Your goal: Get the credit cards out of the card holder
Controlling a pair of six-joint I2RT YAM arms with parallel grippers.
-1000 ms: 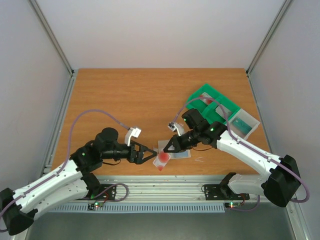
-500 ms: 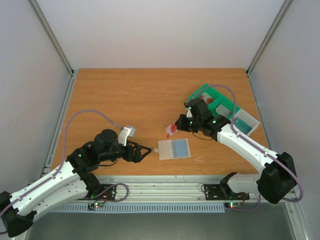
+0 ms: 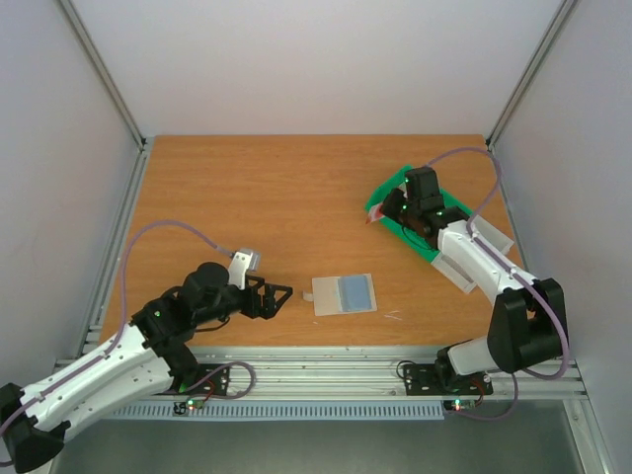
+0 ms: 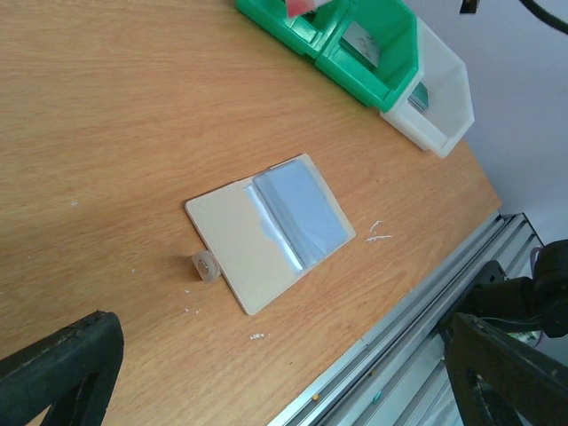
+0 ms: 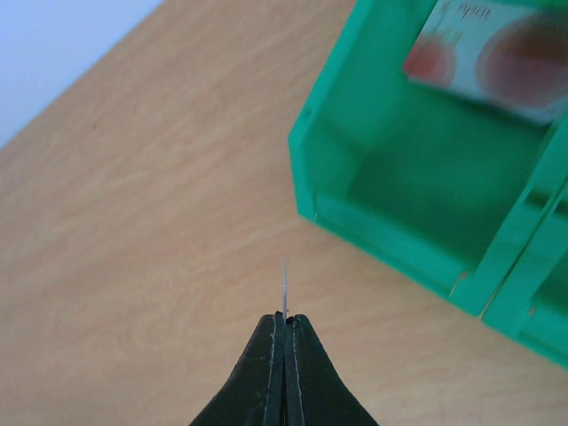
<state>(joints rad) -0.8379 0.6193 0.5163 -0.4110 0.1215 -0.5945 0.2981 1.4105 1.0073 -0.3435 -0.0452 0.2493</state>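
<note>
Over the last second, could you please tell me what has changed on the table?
The right fingers, shut on the pinkish-red card, carried it from the card holder across to beside the green tray. The left fingers, open, drew back a little from the holder. The card holder and the blue-grey card in it stayed put.

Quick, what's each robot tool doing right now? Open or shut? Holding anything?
Left tool: open, holding nothing.
Right tool: shut on a pinkish-red card, pinched by its edge.
</note>
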